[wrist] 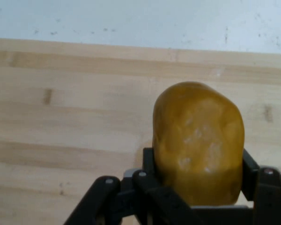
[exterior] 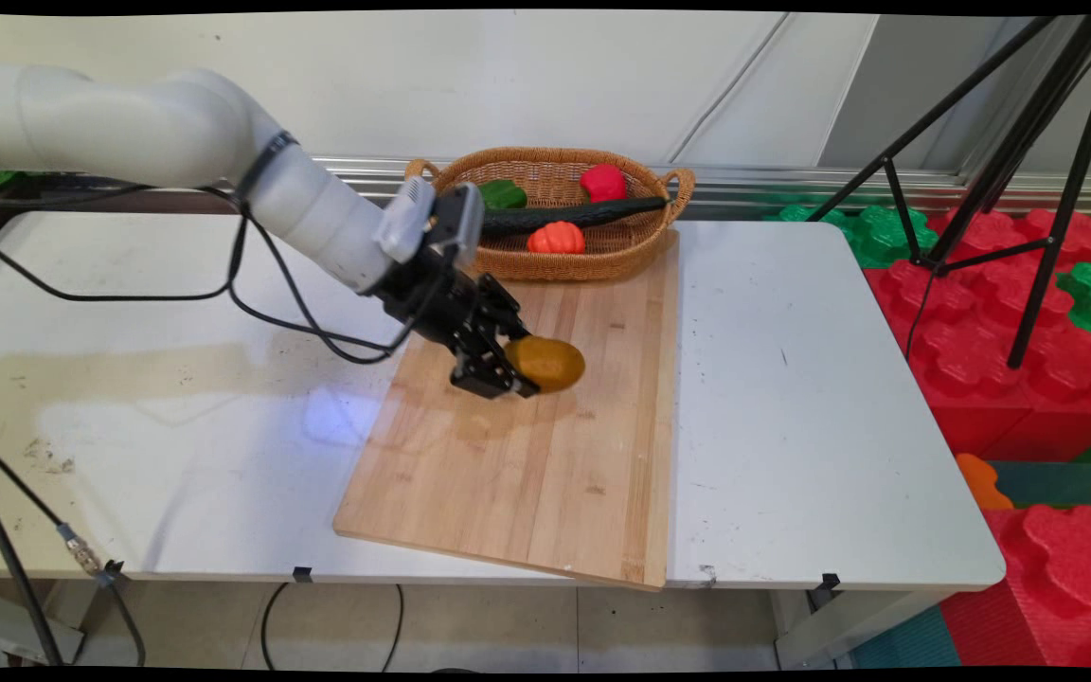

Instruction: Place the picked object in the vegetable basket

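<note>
You get even, bright indoor light, soft shadow under the arm on the counter (exterior: 792, 398), pale glare at its near left, hand view slightly soft.

Cutting board (exterior: 545, 455) lay on the table (exterior: 811, 398), running from the near edge toward the far edge, about midway between the left and right edges. Basket (exterior: 555, 260) sat at the board's far end, by the table's far edge. In the basket: long vegetable (exterior: 583, 216) lying across, one piece (exterior: 602, 182) behind it, another (exterior: 556, 238) in front, a third (exterior: 504, 194) at its left end. Potato (exterior: 550, 364) sat clamped in the gripper (exterior: 517, 365) over the board's far half, gripper on its left.
</note>
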Robot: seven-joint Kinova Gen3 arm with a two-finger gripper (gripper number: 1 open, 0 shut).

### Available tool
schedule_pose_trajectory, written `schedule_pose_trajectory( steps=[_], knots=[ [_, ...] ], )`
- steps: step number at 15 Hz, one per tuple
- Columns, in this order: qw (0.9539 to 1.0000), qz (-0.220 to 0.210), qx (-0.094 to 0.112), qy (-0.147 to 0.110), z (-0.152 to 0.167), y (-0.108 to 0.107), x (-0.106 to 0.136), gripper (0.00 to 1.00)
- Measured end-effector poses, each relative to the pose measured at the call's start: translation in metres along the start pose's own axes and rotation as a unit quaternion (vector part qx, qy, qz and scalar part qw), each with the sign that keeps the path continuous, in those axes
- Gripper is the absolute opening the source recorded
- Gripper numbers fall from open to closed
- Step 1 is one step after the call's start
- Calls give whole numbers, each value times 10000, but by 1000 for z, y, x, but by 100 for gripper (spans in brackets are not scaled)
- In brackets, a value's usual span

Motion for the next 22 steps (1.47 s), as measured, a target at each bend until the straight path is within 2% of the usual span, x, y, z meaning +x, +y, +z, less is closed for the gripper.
schedule_pose_trajectory(
  steps=[5,11,13,17,22],
  knots=[
    [9988,-317,261,271,-53,-10,-2,0],
    [9935,-638,765,543,-111,-37,-4,0],
    [9916,-705,915,589,-122,-47,-5,0],
    [9849,-862,1353,652,-136,-73,-10,0],
    [9777,-954,1785,556,-125,-106,-18,0]
  ],
)
